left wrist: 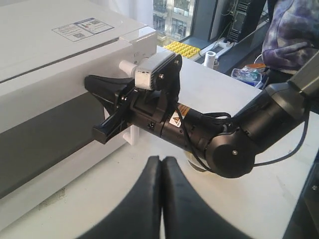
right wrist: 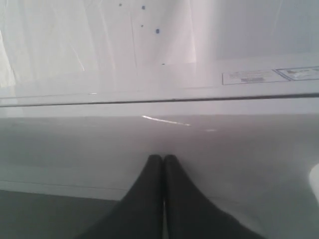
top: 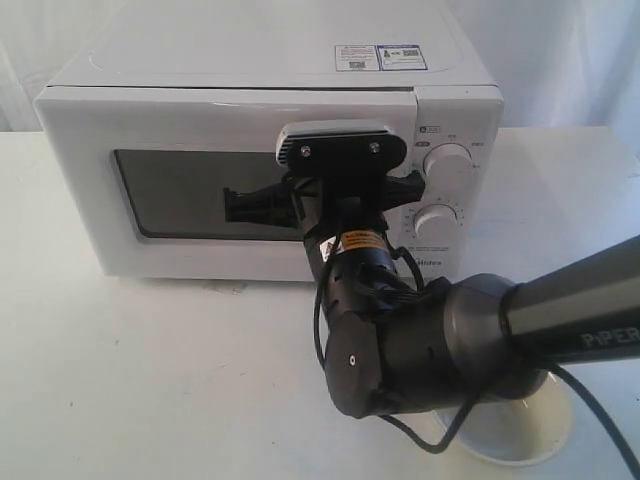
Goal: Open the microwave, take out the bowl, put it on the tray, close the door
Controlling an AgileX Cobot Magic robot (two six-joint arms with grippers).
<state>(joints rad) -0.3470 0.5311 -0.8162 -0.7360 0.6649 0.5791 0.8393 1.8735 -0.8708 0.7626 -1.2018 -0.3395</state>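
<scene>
The white microwave (top: 200,70) stands at the back of the table with its door (top: 180,120) flush and its dark window (top: 170,200) showing nothing inside. My right gripper (right wrist: 163,158) is shut and empty, its tips pressed on the door's white band above the window. The left wrist view shows it from the side, right gripper (left wrist: 90,80), next to the white bar handle (left wrist: 133,135). My left gripper (left wrist: 161,160) hangs shut and empty over the table in front of the microwave. A round cream-white dish (top: 525,430) lies under the right arm, and I cannot tell whether it is the bowl or the tray.
The right arm (top: 420,340) crosses in front of the knob panel (top: 445,165) and hides most of the handle. Past the far table edge are a yellow rack (left wrist: 183,48), a small white cup (left wrist: 211,58) and a seated person (left wrist: 294,30).
</scene>
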